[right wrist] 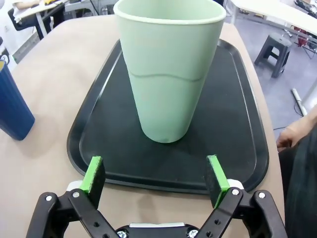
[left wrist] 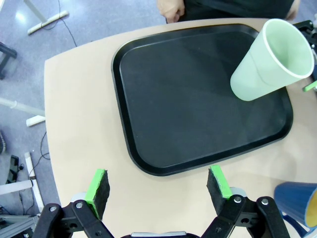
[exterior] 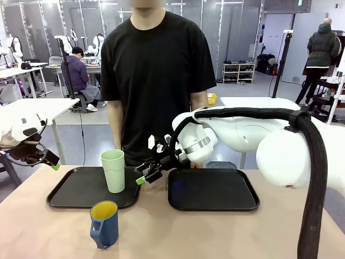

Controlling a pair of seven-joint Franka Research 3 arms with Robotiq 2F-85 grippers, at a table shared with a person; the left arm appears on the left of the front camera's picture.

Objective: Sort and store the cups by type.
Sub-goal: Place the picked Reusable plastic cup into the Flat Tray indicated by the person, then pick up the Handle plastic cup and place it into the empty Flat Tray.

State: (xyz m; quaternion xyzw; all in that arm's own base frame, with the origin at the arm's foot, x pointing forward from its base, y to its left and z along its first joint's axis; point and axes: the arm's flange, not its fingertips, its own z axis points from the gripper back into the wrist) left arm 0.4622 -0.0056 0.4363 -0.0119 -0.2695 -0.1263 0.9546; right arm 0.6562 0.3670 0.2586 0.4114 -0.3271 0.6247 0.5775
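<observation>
1. Left tray [exterior: 75,189]: black and shallow-rimmed, lying on the tan table [exterior: 215,232]; it serves as the reference for every position below.
2. Green tumbler [exterior: 114,170]: tall and handleless, standing upright on the left tray toward that tray's right end; it is judged to be sorted and stored.
3. Blue mug [exterior: 104,224]: shorter, handled, yellow inside; it stands upright on the bare table just off the left tray's near rim, on the robot's side; it rests on neither tray, so it is judged not yet stored.
4. Second tray [exterior: 213,191]: the same black kind, just beside the left tray on its right; it carries neither cup; it is probably meant for the mug, though the pictures do not settle this.
5. Right gripper [right wrist: 154,176]: reaches across to the left tray's right rim; its jaws are apart and grip nothing; the tumbler stands just beyond the fingertips, clear of both green pads.
6. Left gripper [left wrist: 158,184]: hovers above the table off the left tray's left end; its jaws are wide apart with nothing between them.
7. Person's hand [right wrist: 293,136]: beyond the left tray's far rim; it touches neither cup.
8. Progress, as a judgement: about half; one cup of two stands on a tray; what remains is to grasp the mug, carry it to the tray for its type, and set it down upright.
</observation>
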